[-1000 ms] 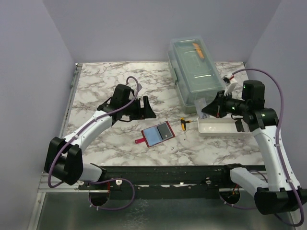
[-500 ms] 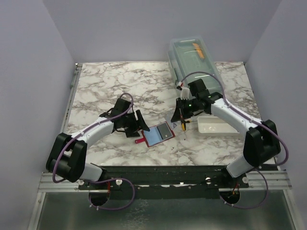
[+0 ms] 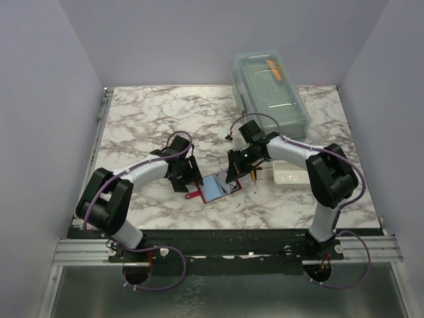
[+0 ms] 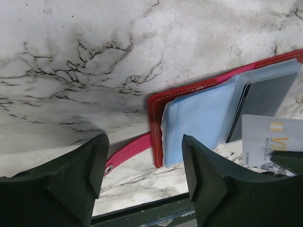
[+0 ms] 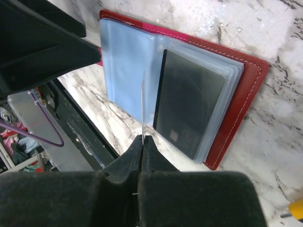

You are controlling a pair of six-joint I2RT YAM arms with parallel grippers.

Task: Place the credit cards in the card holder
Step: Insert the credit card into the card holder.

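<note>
The red card holder (image 3: 213, 188) lies open on the marble table, its clear blue sleeves up, one sleeve holding a dark card (image 5: 189, 106). My right gripper (image 5: 143, 140) is shut on a white credit card (image 5: 143, 101), held edge-on just above the sleeves (image 5: 125, 66); the card's face shows in the left wrist view (image 4: 270, 142). My left gripper (image 4: 142, 170) is open and empty at the holder's left edge (image 4: 155, 127), over its red strap (image 4: 128, 152). In the top view the left gripper (image 3: 187, 179) and right gripper (image 3: 232, 173) flank the holder.
A clear plastic box (image 3: 270, 89) stands at the back right. A white tray (image 3: 296, 173) sits to the right of the holder. A small yellow-handled tool (image 3: 253, 172) lies between them. The table's near edge (image 3: 218, 232) is close to the holder.
My right arm has swung left from the white tray with the card and come down over the holder. My left gripper has moved down and toward the near side, to the holder's left edge.
</note>
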